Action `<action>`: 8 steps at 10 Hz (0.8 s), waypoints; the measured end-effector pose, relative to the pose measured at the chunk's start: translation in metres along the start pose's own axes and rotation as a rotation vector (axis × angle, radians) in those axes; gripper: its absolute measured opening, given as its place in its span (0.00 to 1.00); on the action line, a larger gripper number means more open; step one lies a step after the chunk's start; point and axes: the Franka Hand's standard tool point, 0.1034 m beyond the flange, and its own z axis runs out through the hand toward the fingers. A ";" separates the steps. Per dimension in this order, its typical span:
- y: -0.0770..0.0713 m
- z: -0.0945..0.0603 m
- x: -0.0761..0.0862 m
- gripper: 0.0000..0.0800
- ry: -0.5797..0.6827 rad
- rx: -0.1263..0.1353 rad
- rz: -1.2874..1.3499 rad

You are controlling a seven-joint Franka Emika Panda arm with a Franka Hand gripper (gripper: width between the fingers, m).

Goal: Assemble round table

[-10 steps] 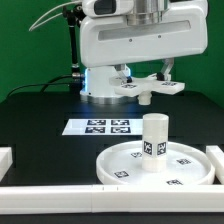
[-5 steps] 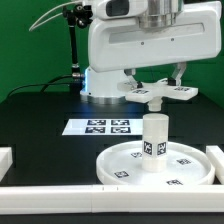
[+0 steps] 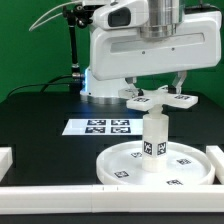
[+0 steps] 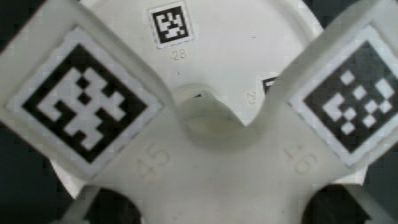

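Observation:
The large rimmed round disc (image 3: 115,170) lies on the black table at the front, toward the exterior view's right. The short cylindrical leg (image 3: 154,142) stands upright on its middle. My gripper (image 3: 156,88) is shut on the cross-shaped base piece (image 3: 160,99) and holds it level, just above the leg's top, with its stub touching the leg. In the wrist view the base piece (image 4: 214,130) fills the picture with two tagged arms. My dark fingertips (image 4: 107,205) flank it, and the leg is hidden under it.
The marker board (image 3: 100,126) lies flat behind the disc, toward the exterior view's left. White border rails run along the front (image 3: 60,196), with rail ends at the left (image 3: 5,157) and right (image 3: 215,152). The arm's white base (image 3: 100,85) stands at the back.
My gripper has carried the base piece toward the exterior view's right and a little lower, and it now hangs over the leg. The leg and the disc have not moved.

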 end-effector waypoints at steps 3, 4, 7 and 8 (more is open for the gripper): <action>0.002 0.005 0.000 0.56 0.007 -0.005 0.001; 0.002 0.005 0.001 0.56 0.013 -0.007 0.001; 0.004 0.012 -0.001 0.56 0.014 -0.010 -0.002; 0.005 0.014 -0.001 0.56 0.015 -0.012 -0.003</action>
